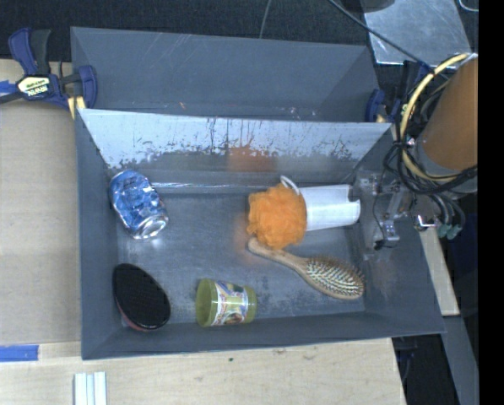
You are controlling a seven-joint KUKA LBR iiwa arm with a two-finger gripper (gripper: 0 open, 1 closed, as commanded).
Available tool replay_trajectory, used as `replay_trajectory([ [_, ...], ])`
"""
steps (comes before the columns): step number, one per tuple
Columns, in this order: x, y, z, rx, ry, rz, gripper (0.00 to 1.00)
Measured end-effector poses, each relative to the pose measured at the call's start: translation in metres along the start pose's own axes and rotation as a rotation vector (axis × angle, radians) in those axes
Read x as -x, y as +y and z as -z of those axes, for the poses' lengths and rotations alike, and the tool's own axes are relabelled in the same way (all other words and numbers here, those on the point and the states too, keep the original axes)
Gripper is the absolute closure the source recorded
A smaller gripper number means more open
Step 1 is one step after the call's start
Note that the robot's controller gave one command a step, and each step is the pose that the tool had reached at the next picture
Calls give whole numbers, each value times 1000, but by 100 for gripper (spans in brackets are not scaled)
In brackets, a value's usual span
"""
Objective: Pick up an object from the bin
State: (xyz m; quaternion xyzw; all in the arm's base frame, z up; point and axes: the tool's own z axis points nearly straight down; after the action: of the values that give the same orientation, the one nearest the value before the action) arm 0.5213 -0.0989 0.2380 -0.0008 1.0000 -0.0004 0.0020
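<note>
My gripper (380,218) hangs at the bin's right wall, just right of a white cylinder (331,208) lying on its side. An orange mesh sponge (277,217) rests against the cylinder's left end. Below them a wooden hairbrush (317,272) lies slantwise, its bristled head a little under and left of the gripper. I see nothing held in the gripper.
A crumpled blue can (138,202) lies at the left of the bin. A black oval brush (140,297) and a green jar with a printed label (224,303) lie along the front wall. The arm and its cables stand outside the right rim.
</note>
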Motion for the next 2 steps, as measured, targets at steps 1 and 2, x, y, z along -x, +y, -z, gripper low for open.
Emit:
replay_trajectory([
  [1,52,49,-14,1,-7,97,0],
  [2,92,58,-59,1,-12,142,0],
])
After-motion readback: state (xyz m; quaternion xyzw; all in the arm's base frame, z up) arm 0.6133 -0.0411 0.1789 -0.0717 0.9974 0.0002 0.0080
